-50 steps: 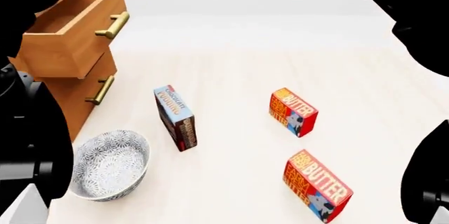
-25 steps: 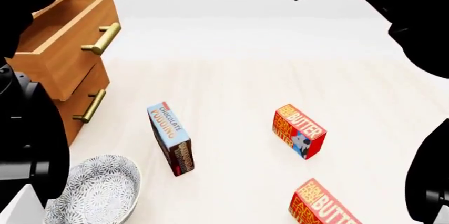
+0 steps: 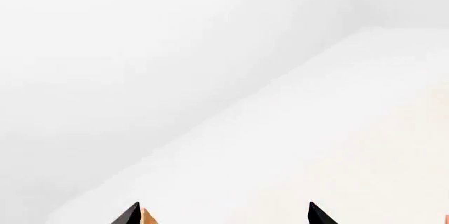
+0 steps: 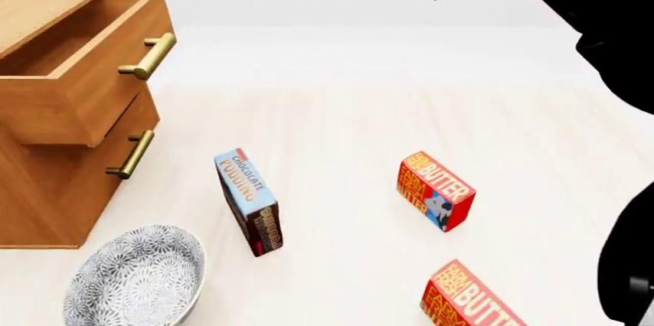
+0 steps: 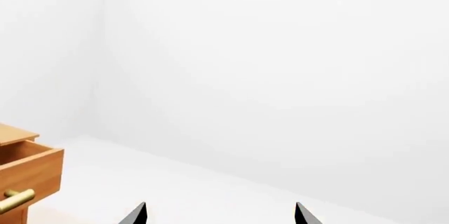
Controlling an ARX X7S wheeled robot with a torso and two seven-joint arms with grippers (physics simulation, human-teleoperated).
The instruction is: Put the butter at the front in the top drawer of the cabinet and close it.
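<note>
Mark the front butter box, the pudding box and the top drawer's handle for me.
front butter box [image 4: 472,304], head view: red top face with yellow lettering.
pudding box [image 4: 250,202], head view: blue upper face.
top drawer's handle [image 4: 149,55], head view: middle of brass bar.

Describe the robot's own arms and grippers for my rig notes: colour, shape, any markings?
Right arm: glossy, plain black, bulky rounded housings, no cables or markings visible. Left gripper and right gripper: only two slim, pointed black fingertips each show. Their bodies are out of view.

Left arm gone from head view; cabinet [image 4: 61,173] unobstructed.
</note>
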